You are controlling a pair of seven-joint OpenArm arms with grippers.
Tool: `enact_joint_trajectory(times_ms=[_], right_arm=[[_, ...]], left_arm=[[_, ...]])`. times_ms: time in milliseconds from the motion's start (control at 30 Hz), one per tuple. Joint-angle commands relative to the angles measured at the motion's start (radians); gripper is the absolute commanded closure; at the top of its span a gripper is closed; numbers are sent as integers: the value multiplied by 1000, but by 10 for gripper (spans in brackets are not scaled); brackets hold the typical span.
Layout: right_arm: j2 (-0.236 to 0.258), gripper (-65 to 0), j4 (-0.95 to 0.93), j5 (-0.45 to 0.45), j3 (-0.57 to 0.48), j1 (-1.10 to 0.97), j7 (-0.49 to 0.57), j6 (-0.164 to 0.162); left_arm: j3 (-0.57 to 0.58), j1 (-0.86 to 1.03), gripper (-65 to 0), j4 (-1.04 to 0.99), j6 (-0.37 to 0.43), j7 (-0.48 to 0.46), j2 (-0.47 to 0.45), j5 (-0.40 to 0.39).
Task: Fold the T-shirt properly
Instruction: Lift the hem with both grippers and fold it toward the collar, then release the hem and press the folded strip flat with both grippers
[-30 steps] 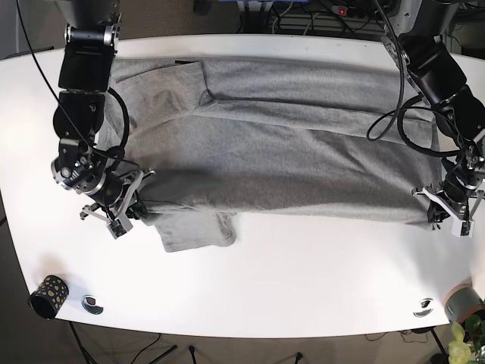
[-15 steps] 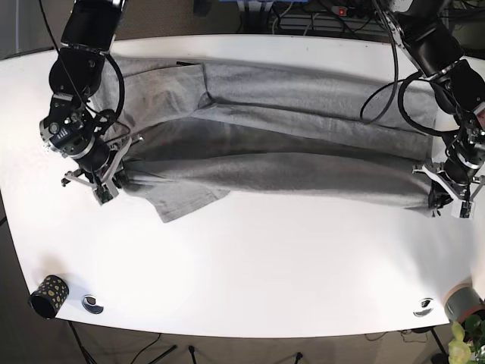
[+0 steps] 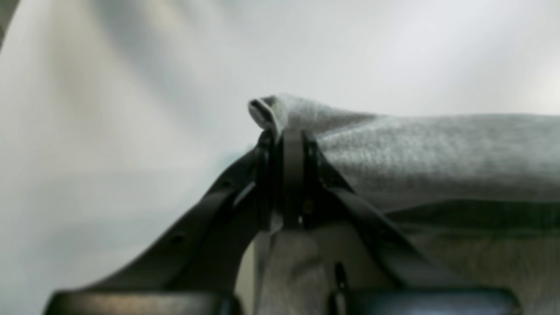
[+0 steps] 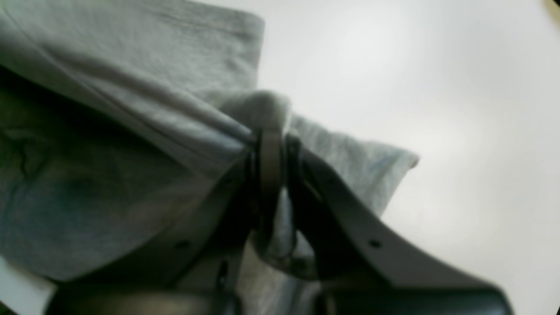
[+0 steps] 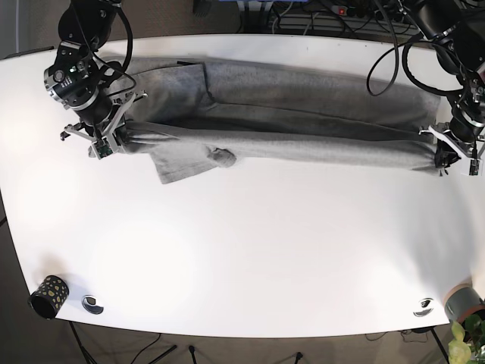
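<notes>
**Near hem carried back over the shirt**

Now sitting much farther toward the back of the counter point(image 5: 250, 250) than a second ago: both grippers, with the shirt's point(image 5: 303, 114) near edge going along. Lying as a long narrow band across the back half of the counter, instead of spreading wide toward the middle as before. Hanging taut between the two grips as a raised fold, with a dark shadow underneath. Trailing loose below the band near the view's left end, a sleeve flap curling at its tip.

Pinching the hem at the view's right end: left gripper point(image 5: 447, 154), pressed together on a small bunched corner of cloth, seen clearly in the left wrist view point(image 3: 286, 144) with fabric poking out above the tips. Clamping the opposite end near the sleeve: right gripper point(image 5: 114, 140), likewise closed on gathered cloth, wrist view point(image 4: 273, 144) showing folds fanning away from the tips.

Standing well apart at the near corners: a spotted cup point(image 5: 48, 295), a small round disc point(image 5: 92, 304) and another point(image 5: 423, 307).
</notes>
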Motion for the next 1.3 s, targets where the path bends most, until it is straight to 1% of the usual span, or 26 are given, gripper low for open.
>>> enact_joint_trajectory(times_ms=[0, 267, 333, 367, 400, 467, 500, 533, 633, 700, 833, 900, 1033, 1133, 1267], right_arm=[[8, 0, 20, 1, 8, -20, 17, -6], [7, 0, 19, 1, 10, -93, 17, -6], [-1, -32, 19, 1, 19, -103, 17, -6], [-10, -68, 19, 1, 36, -104, 17, -6], [-36, -132, 19, 1, 71, -103, 17, -6], [-73, -222, 19, 1, 117, -99, 17, -6], [-93, -284, 20, 1, 140, -99, 17, -6], [-105, -330, 22, 1, 150, -99, 17, -6], [-116, -434, 28, 4, 147, -99, 17, -6], [-117, -449, 32, 30, 147, -99, 17, -6], [-111, -445, 31, 103, 147, -72, 17, -6], [-114, -445, 28, 110, 147, -37, 11, -6], [-110, -445, -18, 108, 117, 62, -52, -6], [-67, -445, -103, 107, 73, 144, -85, -6], [-21, -445, -245, 107, 8, 249, -89, -6]], left_arm=[[-6, 11, 0, 21, 5, -26, -18, -12], [-4, 98, 0, 22, 5, -30, -18, -12], [-4, 107, 0, 19, 5, -32, -18, -12], [-1, 110, -6, 19, 5, -32, -18, -9], [2, 112, -33, 19, 5, -30, -18, -7], [4, 112, -96, 19, 5, -27, -18, -7], [4, 112, -154, 19, 5, -27, -18, -6], [4, 112, -208, 19, 7, -27, -18, -6], [4, 112, -362, 19, 13, -26, -18, -7], [4, 110, -401, 19, 14, -26, -18, -6], [17, 104, -401, 19, 13, -26, -18, -9], [36, 104, -401, 21, 13, -26, -18, -10], [85, 104, -401, 27, 13, -26, -18, -9], [111, 110, -401, 27, 14, -26, -17, -9], [113, 120, -401, 19, 14, -26, -17, -6]])
